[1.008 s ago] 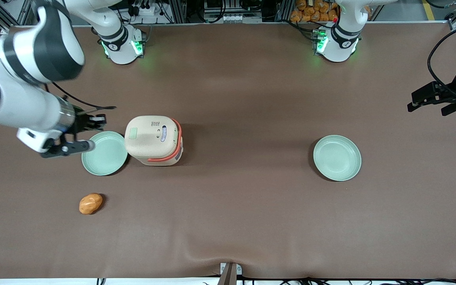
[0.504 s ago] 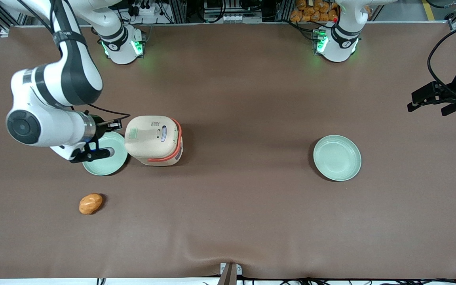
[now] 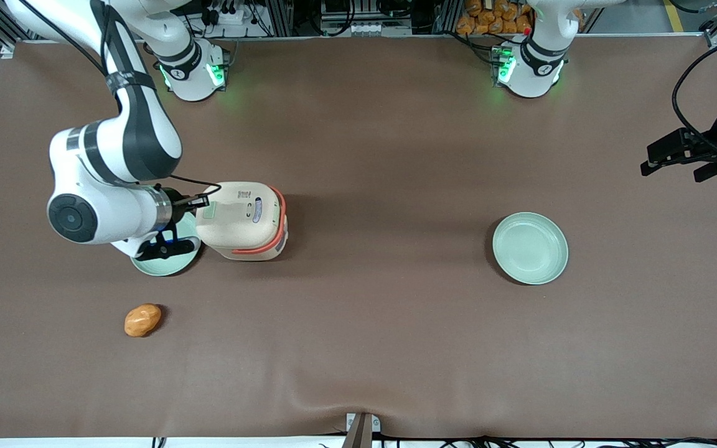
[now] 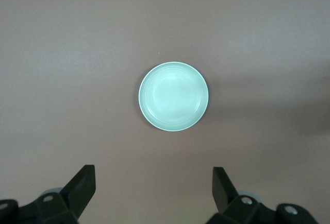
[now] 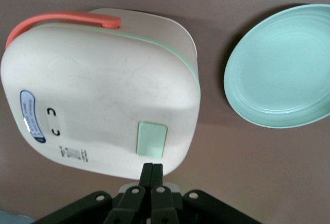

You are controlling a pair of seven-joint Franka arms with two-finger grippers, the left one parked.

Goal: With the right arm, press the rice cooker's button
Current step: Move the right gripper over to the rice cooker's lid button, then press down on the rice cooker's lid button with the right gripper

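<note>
The cream rice cooker (image 3: 243, 219) with its coral-orange band stands with lid shut on the brown table; it also shows in the right wrist view (image 5: 98, 92). The small pale green button (image 3: 209, 210) sits on the lid near the edge toward the working arm, and shows in the wrist view (image 5: 151, 138). The right arm (image 3: 109, 180) reaches in over a plate. My gripper (image 3: 203, 200) is shut and empty, its tips (image 5: 152, 168) above the lid's edge, just short of the button.
A pale green plate (image 3: 165, 258) lies beside the cooker, partly under the wrist; it also shows in the wrist view (image 5: 281, 74). A second green plate (image 3: 529, 247) lies toward the parked arm's end. An orange bread roll (image 3: 142, 320) lies nearer the front camera.
The right arm has swung in toward the cooker. The gripper has moved from over the plate to the lid's edge by the button.
</note>
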